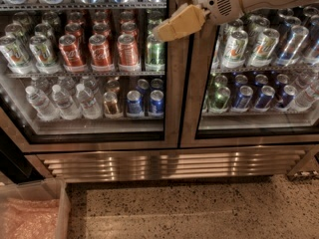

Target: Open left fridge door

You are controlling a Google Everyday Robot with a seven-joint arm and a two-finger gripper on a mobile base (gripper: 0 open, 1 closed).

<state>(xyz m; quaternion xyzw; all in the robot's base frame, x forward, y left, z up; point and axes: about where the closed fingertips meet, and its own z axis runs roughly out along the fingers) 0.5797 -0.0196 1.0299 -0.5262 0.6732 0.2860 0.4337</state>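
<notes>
- Bin (30, 213): on speckled floor (199, 208), far below gripper and to its left.
- Steel grille (169, 163): well below gripper, under both doors.
- Gripper (177, 24): high in front of fridge, tip over right-hand edge of left fridge door (172, 93). Contact with frame not determinable. Open or closed: cannot tell.
- Left fridge door: flush with right door (192, 93), no gap at centre seam. Judged closed.
- Behind glass, left of gripper and lower: red cans (99, 51), water bottles (62, 101).
- Assessment: approach stage only. Purchase on door edge and pull outstanding.
</notes>
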